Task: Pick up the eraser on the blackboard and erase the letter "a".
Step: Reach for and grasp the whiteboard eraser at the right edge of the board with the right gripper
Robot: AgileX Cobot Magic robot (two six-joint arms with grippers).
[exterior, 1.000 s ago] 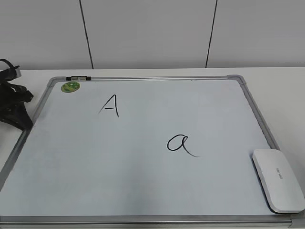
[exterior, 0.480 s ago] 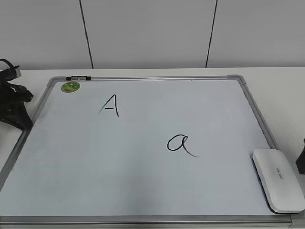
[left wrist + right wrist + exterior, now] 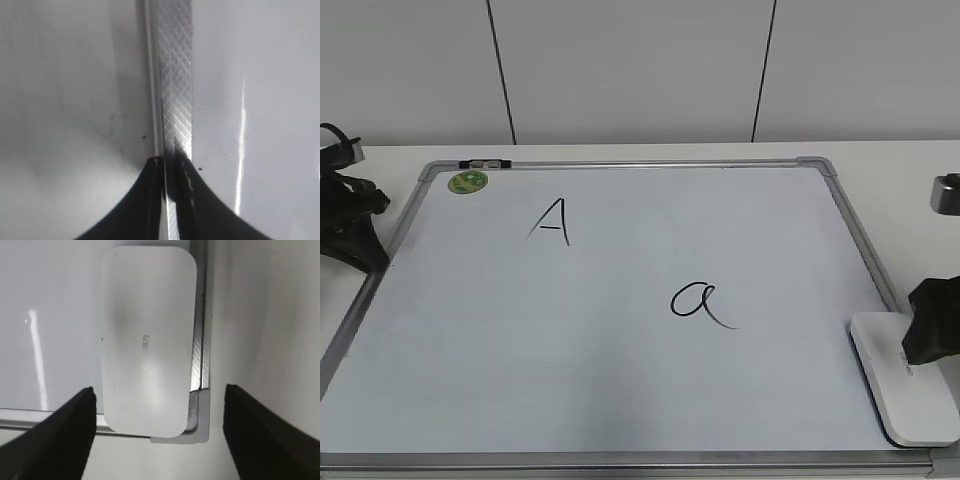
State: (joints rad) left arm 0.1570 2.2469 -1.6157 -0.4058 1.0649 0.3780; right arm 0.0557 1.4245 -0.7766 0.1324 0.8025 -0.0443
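- At the board's [image 3: 620,400] left edge, my left gripper [image 3: 170,200] rests on the frame, jaws pressed together, idle.
- Toward the board's middle, a capital "A" [image 3: 552,221] and the letter "a" [image 3: 698,302] both stand unerased.
- At the board's lower right corner, the eraser [image 3: 147,337] lies unlifted; my right gripper [image 3: 157,432] hangs over it, jaws spread, nothing held. Its grey lettering is unreadable.

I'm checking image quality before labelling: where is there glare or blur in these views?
Right wrist view: a bright glare streak on the whiteboard, the eraser lettering soft, fingertips blurred. Left wrist view: a vertical glare streak right of the board frame, closed dark fingertips out of focus. Exterior view: evenly lit, both letters sharp.
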